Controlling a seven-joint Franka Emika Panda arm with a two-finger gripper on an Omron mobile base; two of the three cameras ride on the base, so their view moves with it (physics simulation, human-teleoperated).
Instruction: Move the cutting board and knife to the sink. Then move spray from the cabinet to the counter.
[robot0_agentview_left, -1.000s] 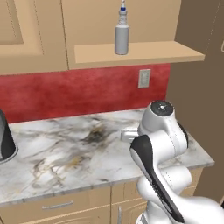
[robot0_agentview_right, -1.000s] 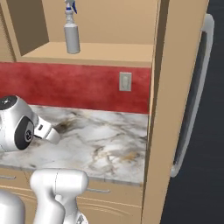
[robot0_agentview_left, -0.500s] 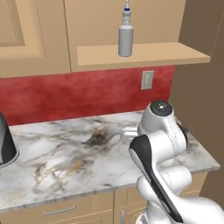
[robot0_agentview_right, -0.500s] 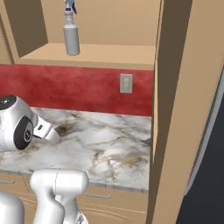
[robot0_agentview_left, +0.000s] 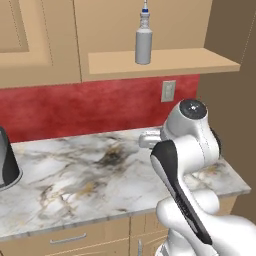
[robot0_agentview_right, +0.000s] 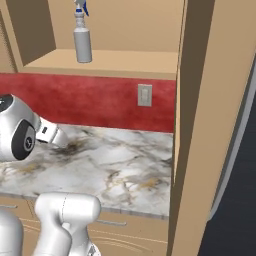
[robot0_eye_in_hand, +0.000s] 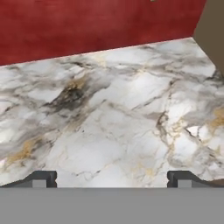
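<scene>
A: Starting at the left, what lies around the gripper (robot0_eye_in_hand: 112, 178)?

B: Far to its left, at the edge of the left base view, a dark rounded object (robot0_agentview_left: 7, 165) sits on the counter (robot0_agentview_left: 90, 185). Above that end hangs a closed door of the cabinet (robot0_agentview_left: 35, 45), light tan.

A: And under the gripper itself?

B: Bare marble, white-grey with brown and dark veining. The hand view looks down on it, with the two dark fingertips (robot0_eye_in_hand: 40, 178) standing wide apart and nothing between them. Ahead of the gripper the red backsplash (robot0_eye_in_hand: 87, 24) rises from the back of the counter.

A: Where is the spray (robot0_agentview_left: 143, 39)?

B: Upright on the cabinet's projecting shelf ledge, high above the gripper and well apart from it, blue nozzle on top. The right base view shows it (robot0_agentview_right: 82, 37) near the front of the ledge.

A: Further right?

B: A white wall outlet (robot0_agentview_left: 168, 91) on the red wall, below the shelf. Then the counter ends against a tall tan side panel (robot0_agentview_right: 205, 125), right of the gripper.
</scene>
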